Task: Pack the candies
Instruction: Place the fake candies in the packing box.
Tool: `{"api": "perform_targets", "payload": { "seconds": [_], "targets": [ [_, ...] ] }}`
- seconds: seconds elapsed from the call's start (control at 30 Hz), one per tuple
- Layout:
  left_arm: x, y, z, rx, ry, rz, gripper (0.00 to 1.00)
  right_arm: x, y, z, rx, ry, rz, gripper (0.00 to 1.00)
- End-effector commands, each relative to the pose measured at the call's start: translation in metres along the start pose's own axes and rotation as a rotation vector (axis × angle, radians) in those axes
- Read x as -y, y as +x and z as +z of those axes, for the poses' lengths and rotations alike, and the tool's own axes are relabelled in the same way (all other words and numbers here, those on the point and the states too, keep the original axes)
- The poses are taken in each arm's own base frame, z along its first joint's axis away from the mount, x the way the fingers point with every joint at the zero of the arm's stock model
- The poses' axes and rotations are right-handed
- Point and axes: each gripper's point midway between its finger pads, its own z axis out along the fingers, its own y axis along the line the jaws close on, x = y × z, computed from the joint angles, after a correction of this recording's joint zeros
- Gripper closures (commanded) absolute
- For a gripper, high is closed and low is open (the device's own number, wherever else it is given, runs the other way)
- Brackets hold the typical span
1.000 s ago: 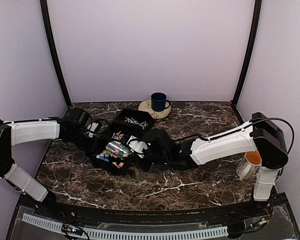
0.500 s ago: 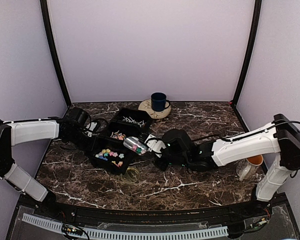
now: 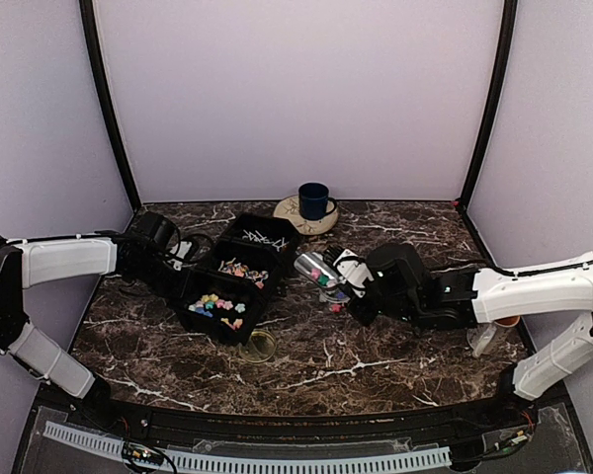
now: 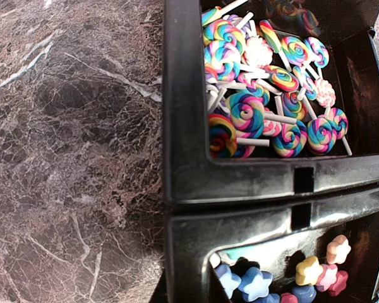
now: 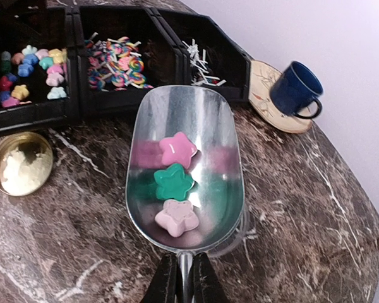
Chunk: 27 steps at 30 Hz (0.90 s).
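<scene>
Three star candies [image 5: 175, 181] (pink, green, pale pink) lie in the metal scoop [image 5: 186, 117] at the centre of the right wrist view. The scoop's handle is clamped in the right gripper [image 5: 183, 284] at the bottom edge. A clear jar [image 5: 235, 235] peeks out beneath the scoop's lower right rim. Many more candies [image 5: 117, 63] sit in the black tray [image 5: 76, 112] at upper left, so packing looks barely begun. The left gripper [image 3: 170, 259] is closed beside the tray; whether it pinches the wall is unclear.
</scene>
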Motion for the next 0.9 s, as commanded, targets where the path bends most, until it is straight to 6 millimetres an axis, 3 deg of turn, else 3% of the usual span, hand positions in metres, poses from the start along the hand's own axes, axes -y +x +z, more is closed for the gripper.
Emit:
{"api": "perform_targets", "payload": {
  "seconds": [0.0, 0.23, 0.87],
  "targets": [
    [0.027, -0.071, -0.04, 0.268, 0.099, 0.043, 1.0, 0.031, 0.018, -0.018, -0.051, 0.096, 0.044, 1.0],
    [0.026, -0.071, -0.039, 0.262, 0.096, 0.038, 1.0, 0.048, 0.033, -0.033, -0.146, 0.149, 0.063, 1.0],
    [0.025, -0.071, -0.04, 0.263, 0.091, 0.038, 1.0, 0.04, 0.061, -0.035, -0.394, 0.11, 0.006, 1.0]
  ]
}}
